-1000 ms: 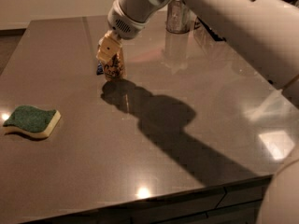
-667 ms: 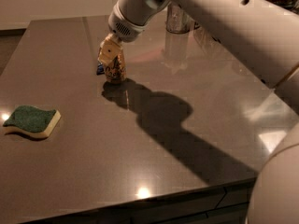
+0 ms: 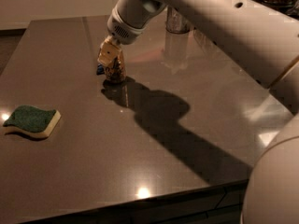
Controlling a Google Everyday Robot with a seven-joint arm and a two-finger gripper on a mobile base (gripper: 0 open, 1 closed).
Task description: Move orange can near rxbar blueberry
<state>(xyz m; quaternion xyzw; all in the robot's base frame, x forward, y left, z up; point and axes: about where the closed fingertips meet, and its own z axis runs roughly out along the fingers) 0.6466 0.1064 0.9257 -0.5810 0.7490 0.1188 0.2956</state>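
Can stands upright on the worktop, just right of the bar and seemingly touching it, so the placing looks nearly done. End effector sits over the can's upper half, opening to release it. I judge the can light, with a thin, stiff, smooth aluminium wall that dents or tips easily. A gentle hold across the mid-wall, below the rim, suits it best. Sponge lies well left of the bar; cup stands well right of it.
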